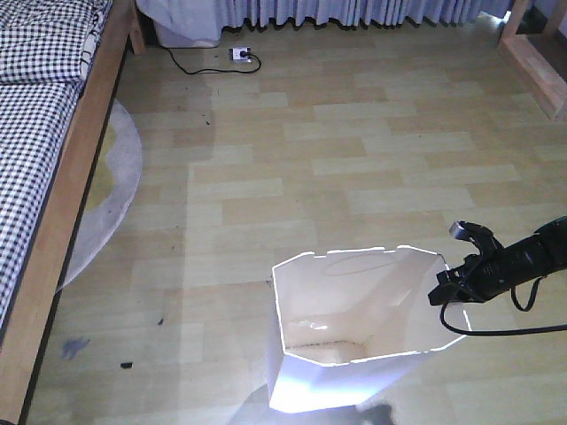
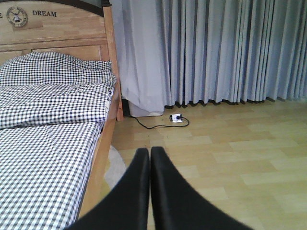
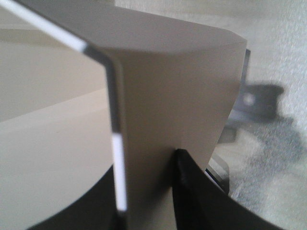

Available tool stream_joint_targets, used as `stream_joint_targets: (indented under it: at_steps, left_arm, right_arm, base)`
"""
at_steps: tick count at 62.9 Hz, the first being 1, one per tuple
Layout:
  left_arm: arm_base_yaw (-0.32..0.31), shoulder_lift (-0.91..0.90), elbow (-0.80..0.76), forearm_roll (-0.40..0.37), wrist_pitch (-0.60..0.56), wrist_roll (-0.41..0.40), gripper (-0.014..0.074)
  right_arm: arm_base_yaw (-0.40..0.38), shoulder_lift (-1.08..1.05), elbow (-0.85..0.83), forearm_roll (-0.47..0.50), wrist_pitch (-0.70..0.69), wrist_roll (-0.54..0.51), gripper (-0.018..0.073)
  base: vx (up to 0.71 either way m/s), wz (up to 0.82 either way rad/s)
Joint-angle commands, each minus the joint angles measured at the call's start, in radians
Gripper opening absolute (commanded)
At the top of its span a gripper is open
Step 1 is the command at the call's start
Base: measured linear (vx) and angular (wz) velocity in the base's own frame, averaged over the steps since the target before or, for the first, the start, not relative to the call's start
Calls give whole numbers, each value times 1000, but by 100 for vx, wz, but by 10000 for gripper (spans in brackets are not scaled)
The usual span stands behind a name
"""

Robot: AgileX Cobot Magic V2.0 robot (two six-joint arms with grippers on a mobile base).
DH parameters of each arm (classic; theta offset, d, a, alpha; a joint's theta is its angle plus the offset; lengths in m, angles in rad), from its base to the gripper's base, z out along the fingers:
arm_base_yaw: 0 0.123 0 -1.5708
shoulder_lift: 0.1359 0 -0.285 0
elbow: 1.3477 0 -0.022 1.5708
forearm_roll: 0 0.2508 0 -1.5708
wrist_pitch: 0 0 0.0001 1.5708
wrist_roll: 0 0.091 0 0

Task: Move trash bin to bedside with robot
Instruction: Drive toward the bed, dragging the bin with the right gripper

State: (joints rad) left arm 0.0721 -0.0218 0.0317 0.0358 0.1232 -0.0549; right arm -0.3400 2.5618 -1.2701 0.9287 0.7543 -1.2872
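Observation:
The white trash bin (image 1: 354,319) is held up above the wood floor at the lower middle, its cream inside showing. My right gripper (image 1: 440,292) reaches in from the right and is shut on the bin's right rim. In the right wrist view the bin wall (image 3: 163,96) runs between the fingers of the right gripper (image 3: 144,191), with one black finger (image 3: 192,191) pressed on its outer face. The bedside, a light wooden bed frame (image 1: 62,204) with checked bedding, lies along the left, well apart from the bin. My left gripper (image 2: 149,152) is shut on nothing, pointing ahead toward the curtains beside the bed frame (image 2: 103,158).
A pale round rug (image 1: 120,168) pokes out from under the bed. A white power strip (image 1: 241,55) with a black cable lies by the grey curtains (image 1: 354,11). A wooden furniture leg (image 1: 532,53) stands at the top right. Small dark specks (image 1: 126,364) dot the floor.

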Motion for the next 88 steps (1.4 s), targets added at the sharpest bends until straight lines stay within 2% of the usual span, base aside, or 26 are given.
stream_joint_targets:
  at_steps: [1,88]
  left_arm:
    - [-4,-5,-24,-1,-73,-4,-6]
    - [-4,-5,-24,-1,-73,-4,-6]
  right_arm:
    - [-4,-76,-9,78,194,-7,-3]
    - [-4,-76,-9,78,194,-7,-3]
  base:
    - [36,-1]
    - [34,3]
